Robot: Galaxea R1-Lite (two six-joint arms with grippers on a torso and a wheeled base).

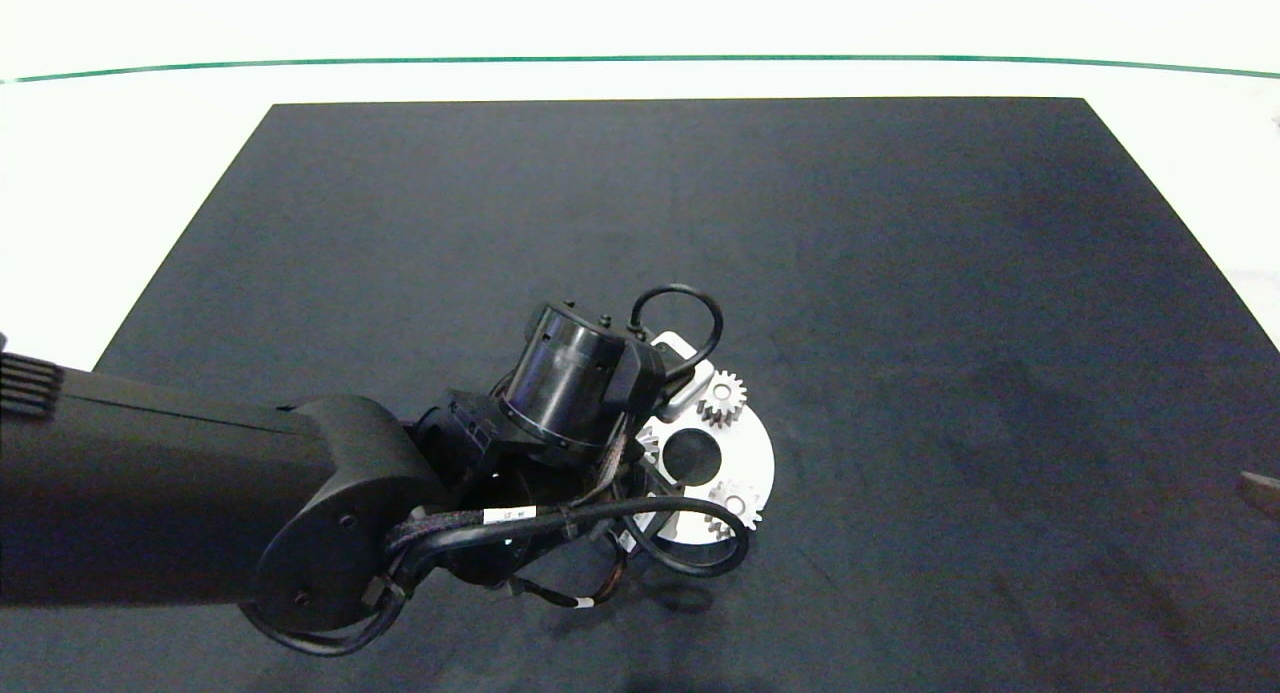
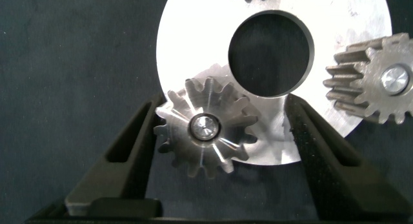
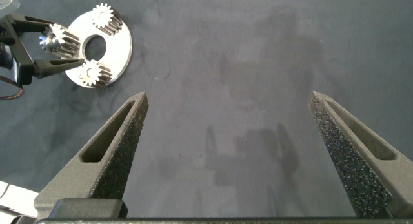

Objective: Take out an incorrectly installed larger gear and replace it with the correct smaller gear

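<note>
Left gripper [image 2: 222, 153] lowered, fingers spread (right gripper [image 3: 229, 153] likewise spread).

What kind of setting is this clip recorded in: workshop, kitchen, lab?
Most likely a robot test bench or lab, not a working shop. A plain black mat covers a white table, bare except for a round metal plate carrying small gears on pins, with the left gripper open around one gear.

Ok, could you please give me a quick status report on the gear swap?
Left gripper open, fingers either side of a gear on the round plate's pin; not gripping yet. Right gripper open, idle over the mat. Nothing in the way.
</note>
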